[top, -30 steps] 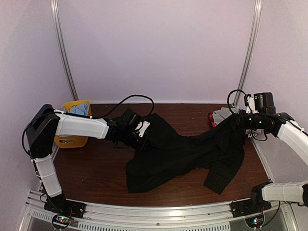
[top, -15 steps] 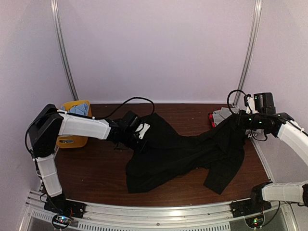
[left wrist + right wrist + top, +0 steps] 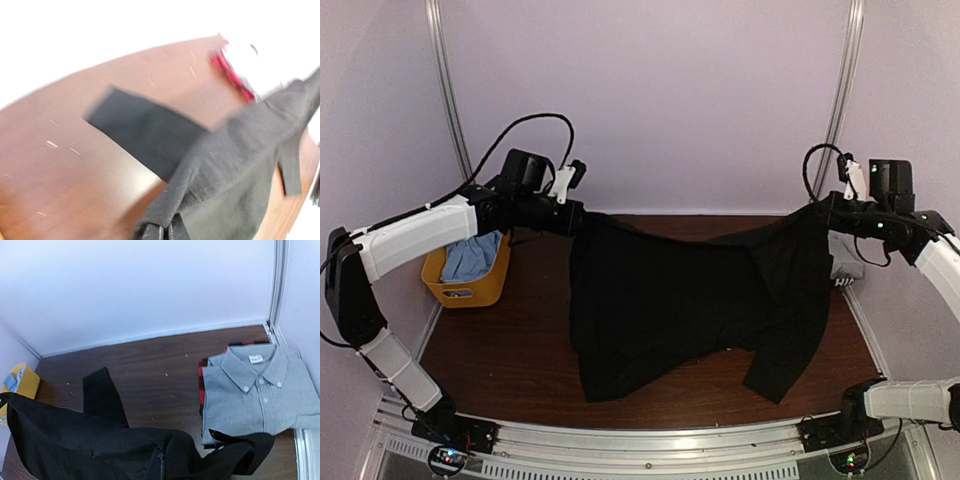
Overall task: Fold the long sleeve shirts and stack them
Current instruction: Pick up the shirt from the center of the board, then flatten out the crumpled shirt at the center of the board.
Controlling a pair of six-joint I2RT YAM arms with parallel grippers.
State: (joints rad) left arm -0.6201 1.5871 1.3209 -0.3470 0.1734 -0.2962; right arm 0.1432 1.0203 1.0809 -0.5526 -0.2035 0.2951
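Left gripper (image 3: 578, 215), pinching the black shirt (image 3: 670, 290) like the right gripper (image 3: 823, 206), has risen off the table (image 3: 490, 340).

Robot lab test cell. Plain white enclosure walls (image 3: 650, 100), metal corner rails (image 3: 451, 100) at 10 and 2 o'clock, brown tabletop (image 3: 520, 330), aluminium mounting rail (image 3: 650, 445) at 6 o'clock.

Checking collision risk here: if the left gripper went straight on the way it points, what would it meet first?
The black shirt it is shut on: the cloth stretches straight ahead of the left gripper toward the right gripper. Past it, probably the table; depth is unclear.
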